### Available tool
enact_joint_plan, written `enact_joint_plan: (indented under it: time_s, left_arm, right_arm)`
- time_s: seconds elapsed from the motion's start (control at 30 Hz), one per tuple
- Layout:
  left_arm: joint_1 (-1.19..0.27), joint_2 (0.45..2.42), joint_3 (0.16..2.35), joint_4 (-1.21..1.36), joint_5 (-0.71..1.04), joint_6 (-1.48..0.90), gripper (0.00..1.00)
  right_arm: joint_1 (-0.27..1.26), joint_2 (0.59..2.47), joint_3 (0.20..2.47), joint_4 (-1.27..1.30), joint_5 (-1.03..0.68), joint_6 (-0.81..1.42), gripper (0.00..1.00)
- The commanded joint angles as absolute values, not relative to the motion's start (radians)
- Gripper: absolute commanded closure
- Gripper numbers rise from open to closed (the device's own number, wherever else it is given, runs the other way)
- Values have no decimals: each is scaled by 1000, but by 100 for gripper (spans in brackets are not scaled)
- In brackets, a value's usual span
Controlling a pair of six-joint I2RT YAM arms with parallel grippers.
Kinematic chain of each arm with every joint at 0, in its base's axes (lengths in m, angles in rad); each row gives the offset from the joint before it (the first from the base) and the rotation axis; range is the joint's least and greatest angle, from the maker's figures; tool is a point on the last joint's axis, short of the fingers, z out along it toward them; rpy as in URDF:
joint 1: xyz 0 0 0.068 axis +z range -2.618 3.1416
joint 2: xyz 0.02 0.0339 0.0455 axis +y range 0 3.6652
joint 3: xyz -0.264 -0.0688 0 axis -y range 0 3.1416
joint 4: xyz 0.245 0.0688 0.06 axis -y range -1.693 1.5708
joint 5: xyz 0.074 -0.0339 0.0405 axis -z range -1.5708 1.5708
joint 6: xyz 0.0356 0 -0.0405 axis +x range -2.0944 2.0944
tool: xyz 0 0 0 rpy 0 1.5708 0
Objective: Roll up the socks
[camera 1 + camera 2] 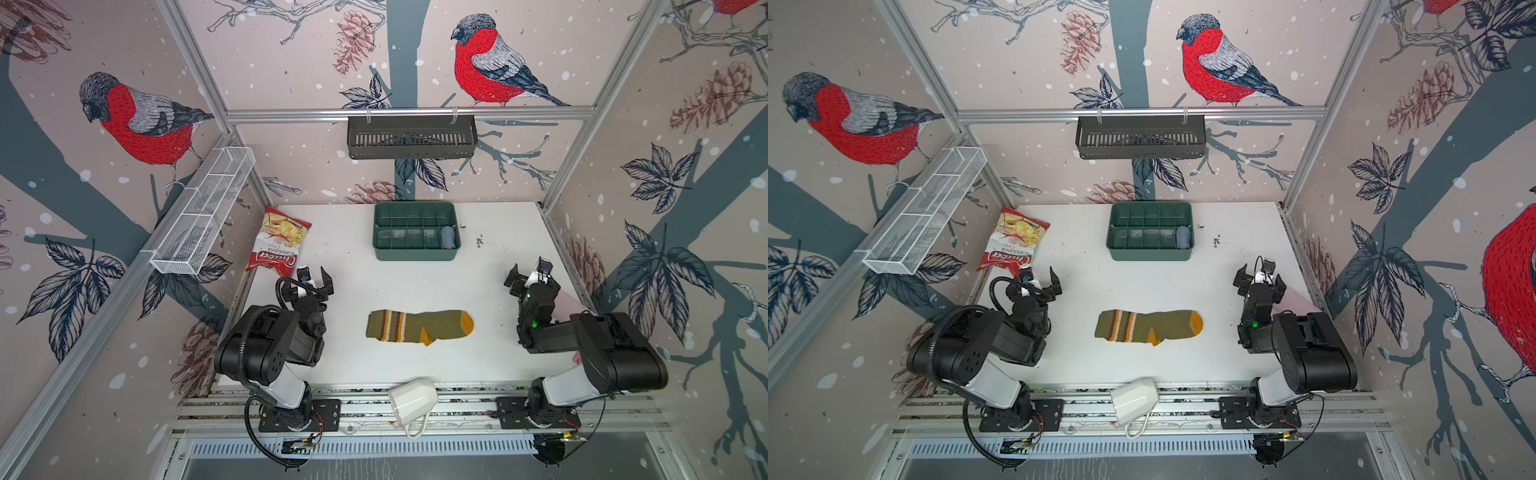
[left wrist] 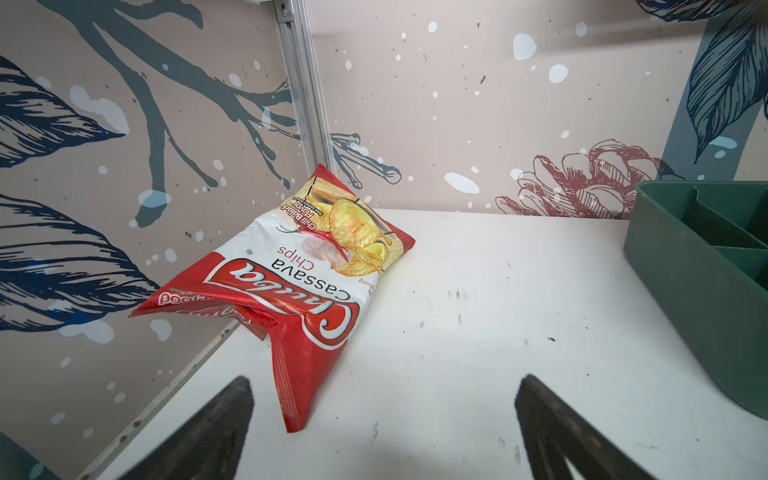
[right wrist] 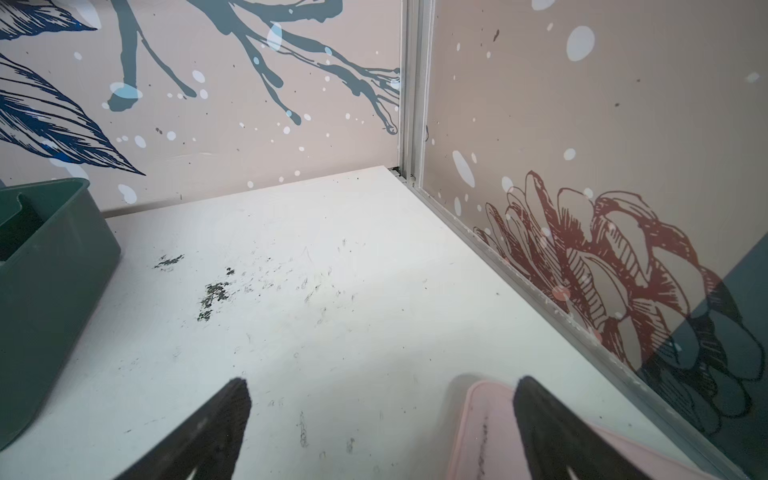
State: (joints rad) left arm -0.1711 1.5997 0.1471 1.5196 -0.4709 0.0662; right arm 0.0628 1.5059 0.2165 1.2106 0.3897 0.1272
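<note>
Socks flat mid-table, open surface all round, well off every edge; left gripper and right gripper flank them, both spread wide, holding nothing.

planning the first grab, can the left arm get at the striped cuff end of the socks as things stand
Probably yes. The socks lie flat in the open, cuff end toward the left claw, which is open and empty. Nothing sits between them; the chip bag is farther back, off that path.
</note>
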Motion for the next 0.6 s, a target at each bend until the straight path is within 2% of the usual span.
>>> enact_joint_plan:
  time_s: [0.0, 0.3, 0.33, 0.4, 0.57]
  left_arm:
    - [-166, 1596, 151, 1537, -460, 60, 2]
    - [-147, 1586, 175, 1473, -412, 48, 5]
    - [-144, 1584, 180, 1464, -405, 46, 7]
    - [-135, 1578, 188, 1438, -382, 40, 21]
    - [-126, 1573, 189, 1429, -369, 36, 34]
  right_arm:
    - [63, 1504, 221, 1232, 388, 121, 0]
    - [63, 1505, 221, 1231, 388, 122, 0]
    - [63, 1505, 221, 1231, 388, 123, 0]
    - [63, 1504, 221, 1231, 388, 123, 0]
    - [61, 1502, 217, 1233, 387, 122, 2]
